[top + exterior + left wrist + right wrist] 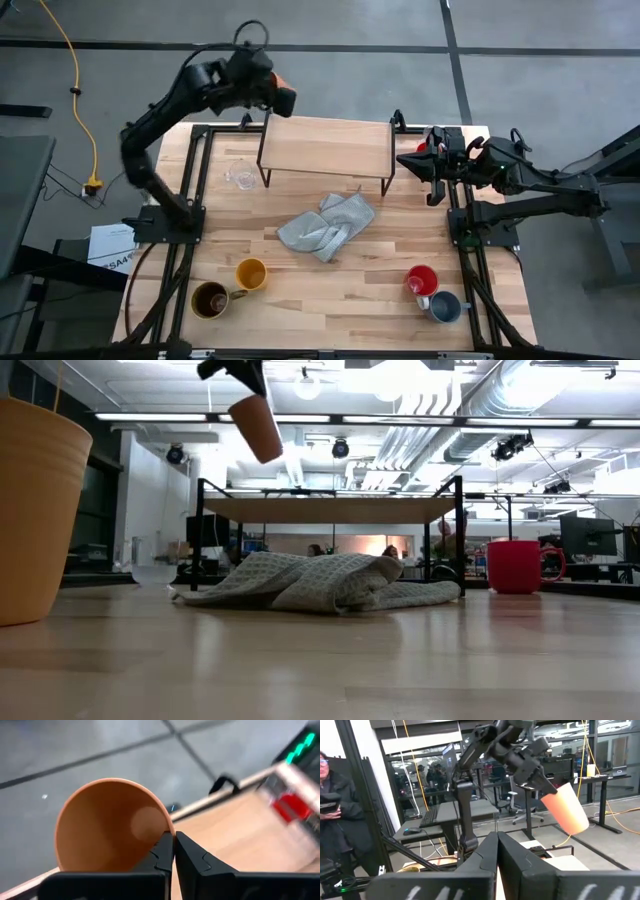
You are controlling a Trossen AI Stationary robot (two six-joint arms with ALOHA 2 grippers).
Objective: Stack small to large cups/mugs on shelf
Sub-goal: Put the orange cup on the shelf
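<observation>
My left gripper (272, 92) is shut on a peach-orange tumbler (285, 100), high above the far left corner of the shelf (325, 148). The tumbler also shows in the low view (258, 425) and the right wrist view (565, 807). My right gripper (403, 159) is shut and empty, hovering by the shelf's right end. A clear glass cup (240, 178) stands left of the shelf. A yellow mug (250, 273) and a brown mug (210, 298) stand near the front left. A red mug (422, 280) and a grey-blue mug (445, 306) stand at the front right. My left gripper holds the tumbler by its rim (170, 831), one finger inside the cup and one outside, the wall pinched between them. The fingers come slanting down from above. The tumbler hangs tilted below them, base lower than rim, lifted clear of shelf and table (258, 425).
A crumpled grey cloth (325, 225) lies in the table's middle, just in front of the shelf. A small red thing (424, 147) sits beside my right gripper. A person (335, 810) stands in the room beyond the table.
</observation>
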